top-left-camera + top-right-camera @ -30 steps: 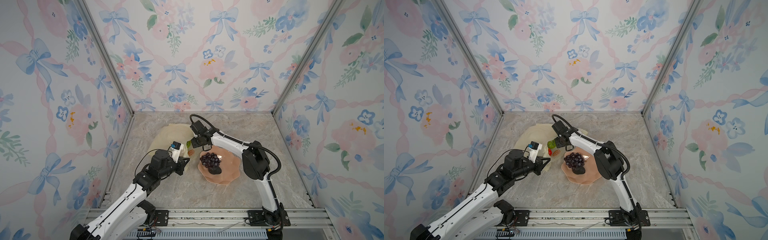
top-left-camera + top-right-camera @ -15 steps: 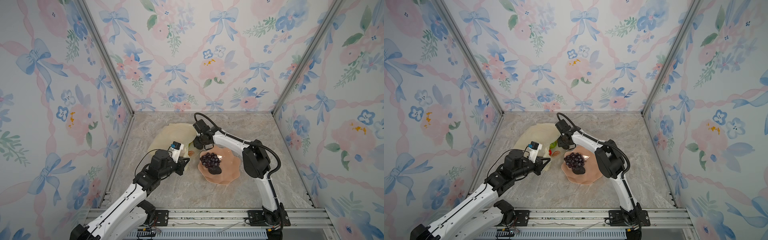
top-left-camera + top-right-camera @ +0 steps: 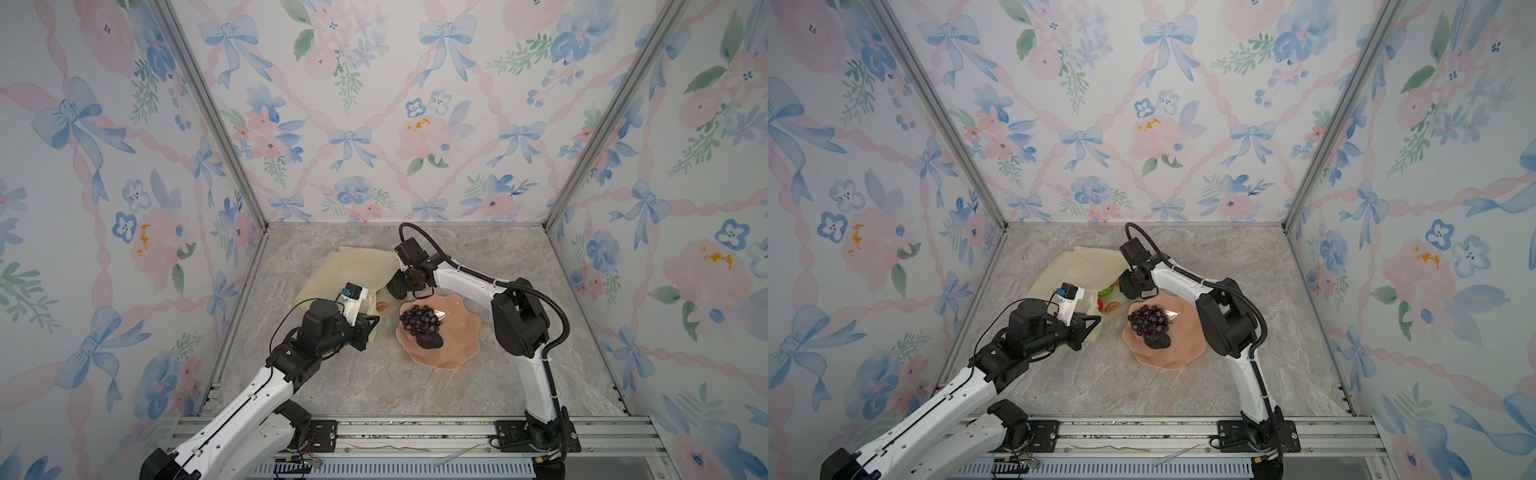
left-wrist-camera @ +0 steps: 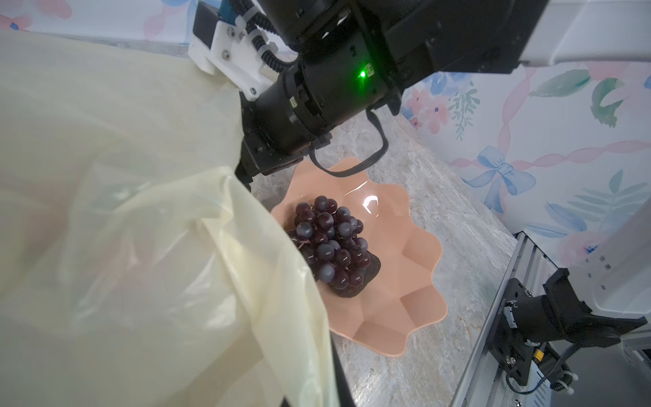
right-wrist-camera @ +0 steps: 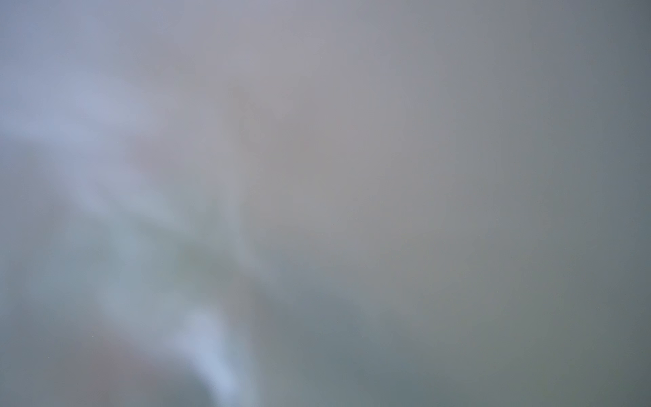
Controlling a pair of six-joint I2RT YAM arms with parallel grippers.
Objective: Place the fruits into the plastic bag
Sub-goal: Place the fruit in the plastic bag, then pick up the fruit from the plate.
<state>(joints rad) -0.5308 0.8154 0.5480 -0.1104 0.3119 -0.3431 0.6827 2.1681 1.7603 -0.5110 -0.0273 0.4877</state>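
The bag [image 3: 353, 270] lies on the table [image 3: 415, 386] at the back left; the dish [image 3: 461, 336] stands just right of its mouth, more to the front; in the dish lie the grapes [image 3: 419, 319], and the avocado [image 3: 431, 340] touches them on the front side; some fruits [image 3: 1108, 289] lie inside the bag's mouth; the left gripper [image 3: 374, 321] is at the bag's front edge; the right gripper [image 3: 394, 289] is at the mouth, behind the dish.

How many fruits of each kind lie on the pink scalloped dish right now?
Purple grape bunch: 1
Dark avocado: 1
Total on the pink dish: 2
Fruits inside the plastic bag are mostly hidden, so not counted.
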